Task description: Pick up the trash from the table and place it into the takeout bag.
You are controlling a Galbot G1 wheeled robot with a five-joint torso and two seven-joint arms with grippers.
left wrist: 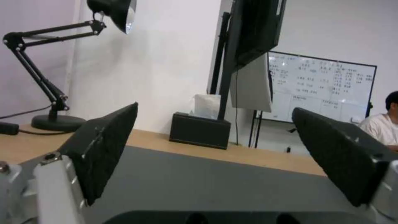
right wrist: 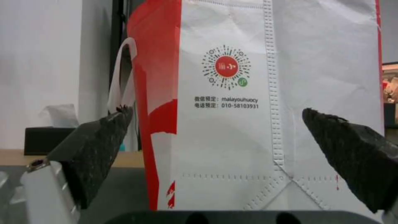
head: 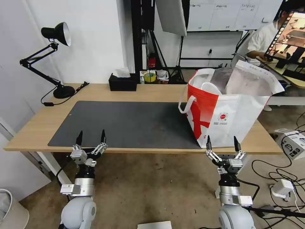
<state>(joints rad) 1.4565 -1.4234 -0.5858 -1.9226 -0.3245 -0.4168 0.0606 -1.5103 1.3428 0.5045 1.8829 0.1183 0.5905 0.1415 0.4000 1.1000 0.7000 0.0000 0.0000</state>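
Standing upright on table, white-and-red takeout bag, foil-lined mouth agape, both pincers spread.

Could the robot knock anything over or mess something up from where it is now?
Maybe. The open right tool sits right in front of the tall white-and-red takeout bag, which stands near the light-wood table's front right edge; a forward push could tip or shove it. The bag's white loop handle hangs loose on its side, so a tool could snag it. The open left tool hovers at the dark grey mat's front edge and could catch it.
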